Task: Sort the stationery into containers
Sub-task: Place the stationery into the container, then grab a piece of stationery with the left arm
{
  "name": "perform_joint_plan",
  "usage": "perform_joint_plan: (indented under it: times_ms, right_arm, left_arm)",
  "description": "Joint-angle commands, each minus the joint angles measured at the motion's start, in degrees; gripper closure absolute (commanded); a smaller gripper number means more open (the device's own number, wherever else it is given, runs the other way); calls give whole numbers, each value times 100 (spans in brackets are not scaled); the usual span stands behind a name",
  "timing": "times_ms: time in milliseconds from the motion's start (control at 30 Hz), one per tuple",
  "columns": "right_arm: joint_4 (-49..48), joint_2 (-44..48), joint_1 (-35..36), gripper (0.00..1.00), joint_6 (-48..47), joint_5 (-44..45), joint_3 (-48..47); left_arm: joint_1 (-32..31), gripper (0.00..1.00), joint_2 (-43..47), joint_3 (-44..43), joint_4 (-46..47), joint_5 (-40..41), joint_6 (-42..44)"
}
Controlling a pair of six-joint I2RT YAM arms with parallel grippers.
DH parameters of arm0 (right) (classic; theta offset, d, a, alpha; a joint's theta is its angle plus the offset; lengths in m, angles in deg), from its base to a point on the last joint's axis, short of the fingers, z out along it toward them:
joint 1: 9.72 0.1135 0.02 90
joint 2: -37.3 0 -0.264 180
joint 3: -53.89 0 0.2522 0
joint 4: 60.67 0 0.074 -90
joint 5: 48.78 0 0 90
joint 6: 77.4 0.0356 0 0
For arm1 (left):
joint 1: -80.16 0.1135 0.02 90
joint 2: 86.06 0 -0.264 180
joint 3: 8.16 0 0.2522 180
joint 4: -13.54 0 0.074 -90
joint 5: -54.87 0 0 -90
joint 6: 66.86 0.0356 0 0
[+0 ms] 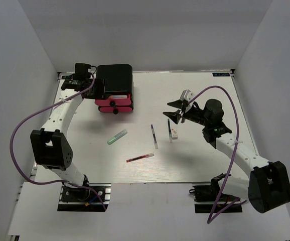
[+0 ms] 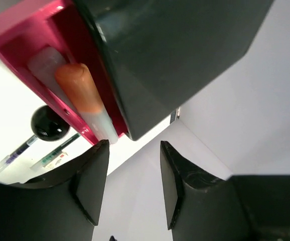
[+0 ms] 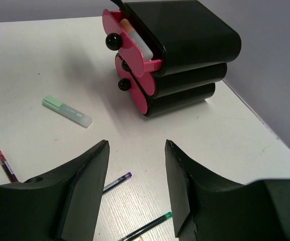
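Pink-red top drawer (image 3: 136,54): pulled out of black box (image 3: 195,35); orange marker (image 2: 80,88) lies inside
Green marker (image 1: 117,136), red pen (image 1: 140,157), two dark pens (image 1: 154,136): loose on table (image 1: 95,160), apart from the box
Left gripper (image 2: 134,148): beside the box, jaws apart, empty
Right gripper (image 3: 136,145): over the table near the pens, jaws apart, empty

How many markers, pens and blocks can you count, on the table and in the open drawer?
Markers: 3 (green marker on the table; orange marker and pale marker in the top drawer)
Pens: 3 (red pen, purple-tipped pen, green-tipped pen)
Blocks: 1 (white block)
Total: 7
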Motion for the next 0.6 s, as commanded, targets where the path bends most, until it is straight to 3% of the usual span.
perform_joint_plan:
  times_ms: [0, 100, 167, 200, 300, 367, 467, 567]
  right_arm:
    - [-158, 118, -25, 46, 43, 2, 14]
    - [-167, 135, -16, 46, 52, -6, -4]
    - [-167, 135, -25, 46, 52, -15, 14]
    - [-150, 135, -16, 46, 43, 2, 14]
    - [-132, 152, -25, 46, 17, -15, 31]
    - [-114, 153, -24, 46, 8, 11, 23]
    - [-114, 161, -25, 47, 8, 2, 66]
    - [-114, 144, -25, 47, -1, -24, 93]
  left_arm:
    - [30, 45, 112, -325, -147, 108, 23]
    - [30, 46, 269, -326, -148, 108, 76]
    - [30, 53, 323, -387, -148, 108, 181]
    - [30, 64, 462, -440, -200, 108, 329]
    - [-23, 86, 787, -440, -725, 222, 611]
    - [-23, 91, 1095, 31, -867, 222, 682]
    - [-23, 91, 1947, 953, -938, 222, 683]
    - [-23, 76, 2649, 1779, -1070, 222, 559]
